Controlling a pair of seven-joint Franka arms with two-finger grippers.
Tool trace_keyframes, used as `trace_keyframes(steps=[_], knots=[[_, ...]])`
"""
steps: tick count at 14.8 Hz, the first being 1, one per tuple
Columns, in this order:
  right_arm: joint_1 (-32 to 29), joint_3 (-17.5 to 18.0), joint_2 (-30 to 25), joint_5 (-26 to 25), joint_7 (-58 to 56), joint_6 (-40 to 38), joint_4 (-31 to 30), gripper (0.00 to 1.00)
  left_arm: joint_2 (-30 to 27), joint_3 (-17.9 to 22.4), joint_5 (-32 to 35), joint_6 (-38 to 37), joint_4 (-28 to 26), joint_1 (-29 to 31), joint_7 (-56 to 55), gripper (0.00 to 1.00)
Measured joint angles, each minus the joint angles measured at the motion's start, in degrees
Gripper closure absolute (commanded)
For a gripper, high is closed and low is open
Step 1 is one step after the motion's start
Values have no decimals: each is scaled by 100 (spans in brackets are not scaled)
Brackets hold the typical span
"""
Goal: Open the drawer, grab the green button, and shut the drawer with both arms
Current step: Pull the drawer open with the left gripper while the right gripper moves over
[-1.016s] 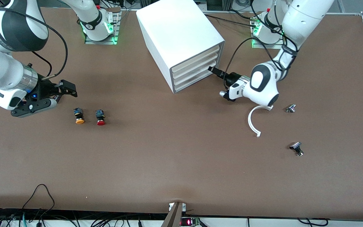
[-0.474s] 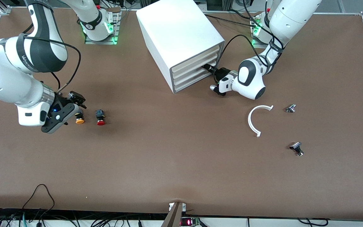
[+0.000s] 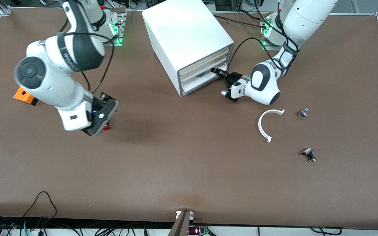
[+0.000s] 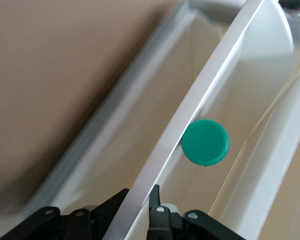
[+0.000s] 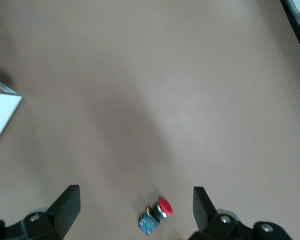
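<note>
Pinching drawer (image 4: pixel 155 150) front edge w/ left gripper (image 4: pixel 140 210), jaws pressed together on it | button (image 4: pixel 205 142) inside drawer, just past gripper tips, apart | right gripper (image 5: pixel 135 205) spread, over red button (image 5: pixel 157 212), away from cabinet (image 3: pixel 185 39)

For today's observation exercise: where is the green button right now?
The green button lies inside the cabinet's bottom drawer, slightly pulled out. The left hand, shut on the drawer's front edge, is close beside it.

Three buttons (image 4: pixel 205 142), two metal knobs (image 3: pixel 303 112), one cabinet (image 3: pixel 185 39).
</note>
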Motion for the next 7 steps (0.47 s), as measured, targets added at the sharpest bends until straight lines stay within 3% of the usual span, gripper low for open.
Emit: trace_keyframes(steps=[3,6,7], knots=[[403,8,210,0,0,2,250,0,-61,787,6,-74,378,141,253,100],[629,19,488,0,-12,3,618,0,-61,1036,22,71,591,272,290,100],[681,57,577,0,-30,4,740,0,-61,1052,24,110,625,287,290,74]])
